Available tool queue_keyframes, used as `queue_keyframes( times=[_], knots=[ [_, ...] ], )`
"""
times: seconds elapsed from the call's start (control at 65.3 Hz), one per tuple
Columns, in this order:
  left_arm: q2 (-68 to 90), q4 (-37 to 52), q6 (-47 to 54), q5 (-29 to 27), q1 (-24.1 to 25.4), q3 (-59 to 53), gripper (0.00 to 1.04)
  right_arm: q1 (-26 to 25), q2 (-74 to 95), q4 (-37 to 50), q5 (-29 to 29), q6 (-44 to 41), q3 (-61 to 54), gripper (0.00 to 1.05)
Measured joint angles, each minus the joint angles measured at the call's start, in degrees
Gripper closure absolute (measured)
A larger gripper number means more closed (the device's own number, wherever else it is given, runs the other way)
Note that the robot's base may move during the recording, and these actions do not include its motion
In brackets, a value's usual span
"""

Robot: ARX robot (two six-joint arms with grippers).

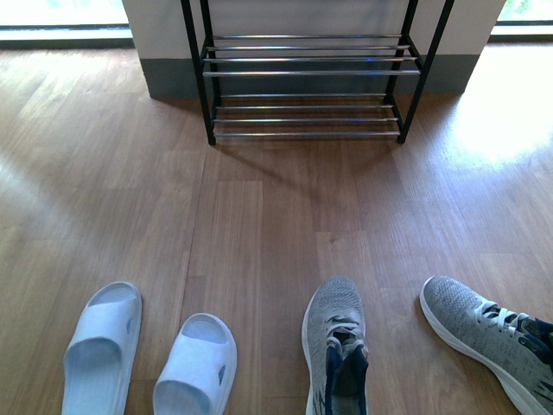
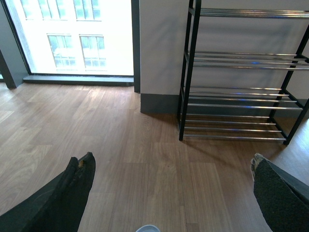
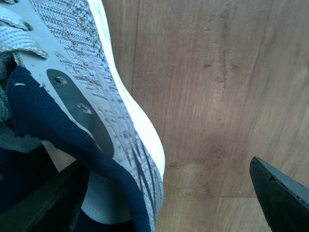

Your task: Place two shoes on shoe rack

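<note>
Closest of all, a grey knit sneaker [image 3: 91, 82] with a white sole edge and a navy collar fills the right wrist view. It is straddled by the right pincer [image 3: 166, 166], whose jaws are held apart. One dark finger [image 3: 43, 203] is set at the navy-lined opening and the other finger [image 3: 277, 193] hangs outside over the wooden floor [image 3: 217, 72]. Nothing is clamped, and contact between finger and lining cannot be made out.

In the front view four pieces of footwear are lined along the near floor: a white slide [image 1: 102, 346], a second white slide [image 1: 197, 363], a middle grey sneaker [image 1: 335, 337] and an outer grey sneaker [image 1: 484, 328] with white laces. The outer of the two grey ones is at the right pincer.

The left pincer [image 2: 171, 159] is spread wide and holds nothing, with bare boards between its fingers [image 2: 72, 193]. The shoe rack [image 2: 236, 94] [image 1: 307, 73] is seen well beyond this pincer, across open floor. It stands upright against a pale wall [image 2: 161, 43] with a grey base, beside a bright window [image 2: 72, 34].
</note>
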Motion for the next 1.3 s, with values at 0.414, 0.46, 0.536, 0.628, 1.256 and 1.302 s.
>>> queue_keyframes(
  times=[0.414, 0.46, 0.536, 0.628, 1.256, 1.302],
  knots=[
    [0.0, 0.0, 0.0, 0.0, 0.0, 0.0, 0.09, 2.91, 11.1, -7.45, -4.13, 0.02, 16.09, 0.24],
    [0.0, 0.0, 0.0, 0.0, 0.0, 0.0, 0.09, 2.99, 11.3, -7.65, -4.74, 0.04, 16.17, 0.31],
    [0.0, 0.0, 0.0, 0.0, 0.0, 0.0, 0.09, 3.04, 11.98, -8.02, -5.51, 0.17, 16.98, 0.43],
    [0.0, 0.0, 0.0, 0.0, 0.0, 0.0, 0.09, 3.04, 12.94, -9.2, -6.88, 0.17, 18.36, 0.59],
    [0.0, 0.0, 0.0, 0.0, 0.0, 0.0, 0.09, 1.2, 13.18, -6.27, -14.32, 7.82, 23.43, 1.0],
    [0.0, 0.0, 0.0, 0.0, 0.0, 0.0, 0.09, 1.16, 11.26, -3.67, -14.53, 9.92, 21.35, 1.0]
  ],
)
